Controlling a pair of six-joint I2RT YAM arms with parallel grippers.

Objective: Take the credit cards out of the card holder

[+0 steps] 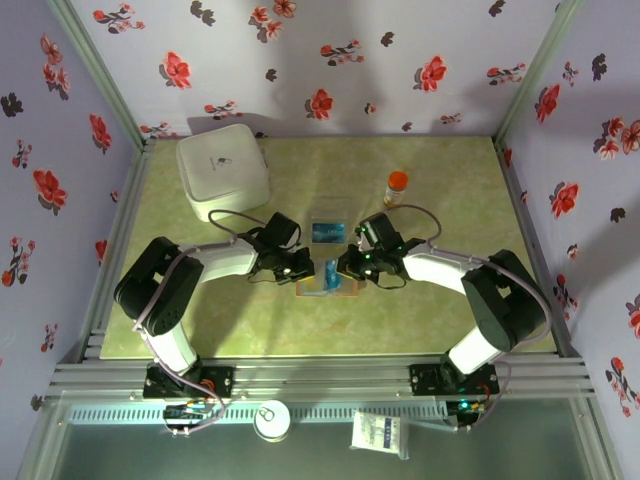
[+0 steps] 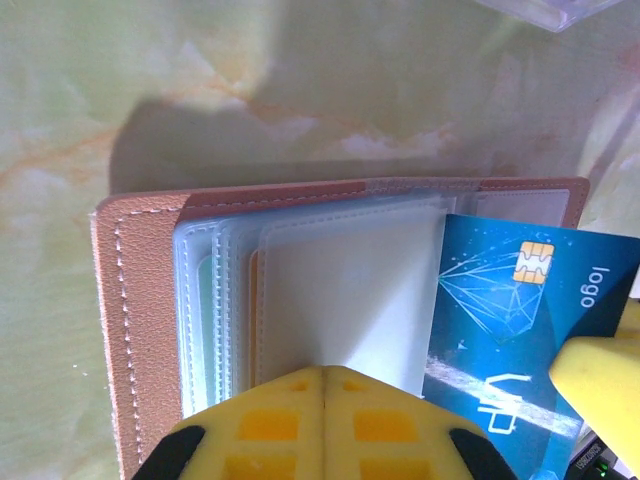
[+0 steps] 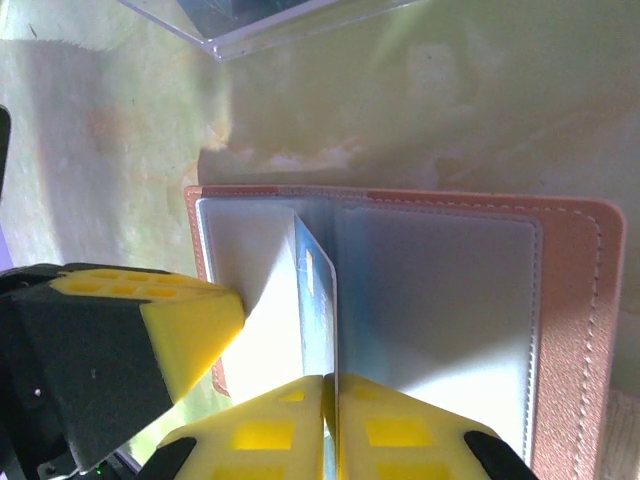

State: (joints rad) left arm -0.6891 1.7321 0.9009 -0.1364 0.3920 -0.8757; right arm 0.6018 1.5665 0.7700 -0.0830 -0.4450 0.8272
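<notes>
Card holder (image 2: 140,300) held by left gripper (image 2: 323,385); right gripper (image 3: 330,395) pinches blue card (image 3: 318,300).

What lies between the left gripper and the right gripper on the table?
The open card holder, with a blue card sticking out of it. The top view shows both between the left gripper and the right gripper.

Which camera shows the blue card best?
The left wrist view: the blue card shows its face, chip and writing clearly. The right wrist view sees it edge-on, pinched in the right claw. The top view shows a tiny blue sliver.
</notes>
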